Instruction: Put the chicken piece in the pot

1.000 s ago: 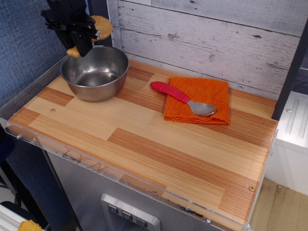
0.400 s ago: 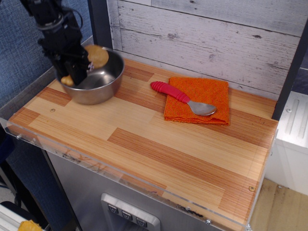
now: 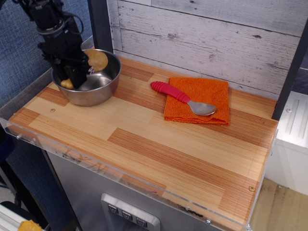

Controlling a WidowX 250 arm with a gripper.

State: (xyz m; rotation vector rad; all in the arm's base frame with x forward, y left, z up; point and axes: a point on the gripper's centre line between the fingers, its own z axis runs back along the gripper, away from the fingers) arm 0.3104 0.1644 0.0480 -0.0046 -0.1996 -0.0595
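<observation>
The pot [image 3: 98, 87] is a shiny steel bowl at the back left of the wooden table. My black gripper [image 3: 75, 73] reaches down into it from above, shut on the chicken piece [image 3: 95, 59]. The golden-tan drumstick lies across the fingers: its plump end sticks out to the right over the bowl's inside, and its knobbed bone end [image 3: 67, 84] shows at the lower left, near the bowl's left rim. I cannot tell whether the drumstick touches the pot's bottom.
An orange cloth [image 3: 201, 97] lies at the back centre with a red-handled spoon [image 3: 179, 96] on it. A clear raised lip [image 3: 120, 174] runs along the table's front edge. A grey plank wall stands behind, a blue wall at left.
My gripper has come down from above the pot's back rim into the pot, carrying the chicken piece. The pot has shifted a little to the left.
</observation>
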